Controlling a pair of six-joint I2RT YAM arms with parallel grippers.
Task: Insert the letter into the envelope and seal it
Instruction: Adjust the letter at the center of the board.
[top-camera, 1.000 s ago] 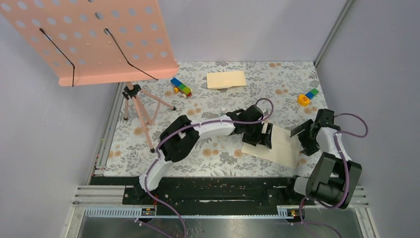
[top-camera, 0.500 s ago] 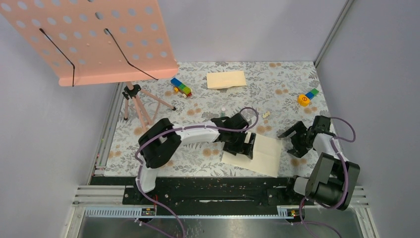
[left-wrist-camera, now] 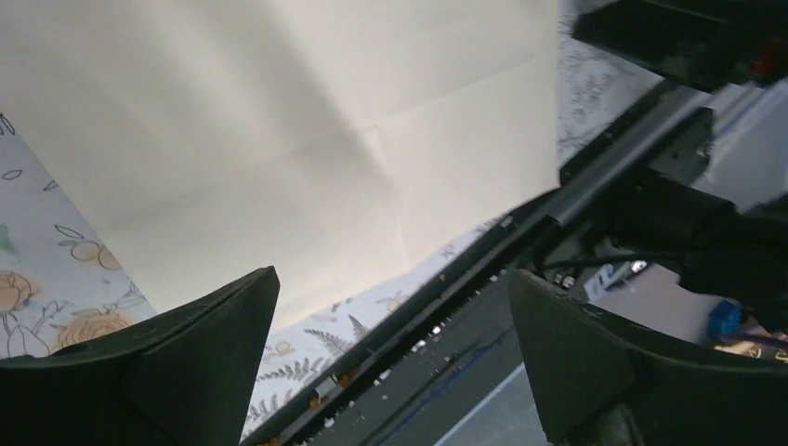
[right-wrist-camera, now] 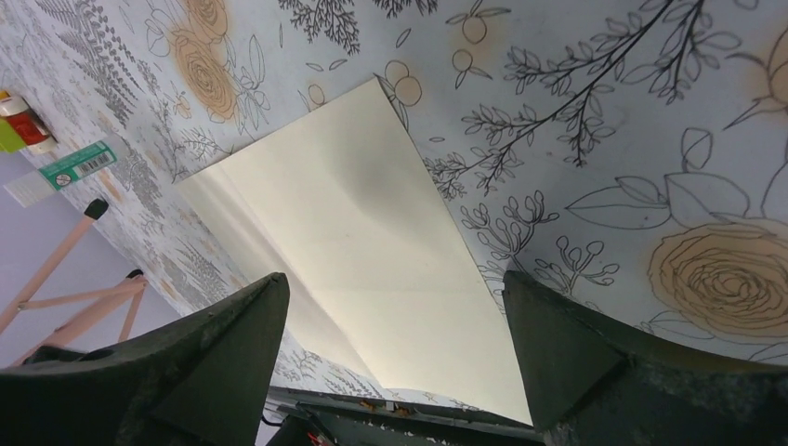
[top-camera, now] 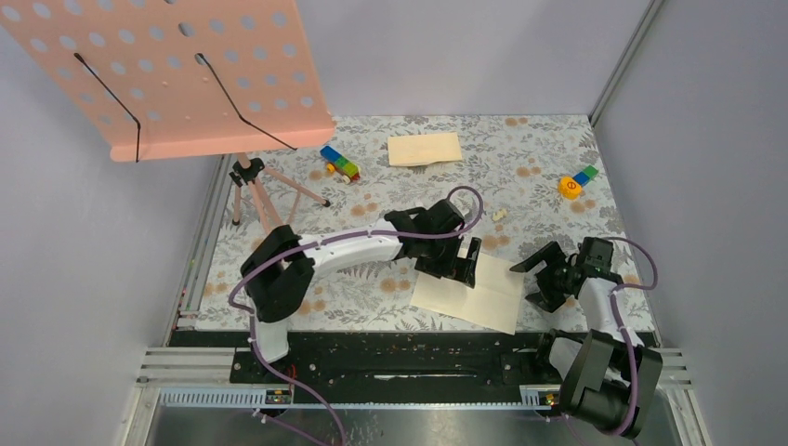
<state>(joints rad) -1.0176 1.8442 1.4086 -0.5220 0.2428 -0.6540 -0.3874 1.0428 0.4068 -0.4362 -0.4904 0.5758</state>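
The letter (top-camera: pixel 471 292) is a pale cream creased sheet lying flat near the table's front edge. It fills the top of the left wrist view (left-wrist-camera: pixel 307 139) and shows in the right wrist view (right-wrist-camera: pixel 372 251). My left gripper (top-camera: pixel 454 267) is open and empty, low over the letter's far left edge (left-wrist-camera: pixel 390 358). My right gripper (top-camera: pixel 532 282) is open and empty just right of the letter, pointing at it (right-wrist-camera: pixel 390 358). The tan envelope (top-camera: pixel 425 149) lies at the table's far side, away from both grippers.
A pink perforated music stand (top-camera: pixel 177 74) on a tripod (top-camera: pixel 263 200) stands at the left. Coloured blocks (top-camera: pixel 340 164) lie near the envelope, a yellow and blue toy (top-camera: pixel 576 182) at the far right. The black front rail (top-camera: pixel 409 353) borders the table.
The letter has slid left and toward the front edge along with my left gripper. My right gripper has moved nearer the front and lower, turning toward the letter's right edge.
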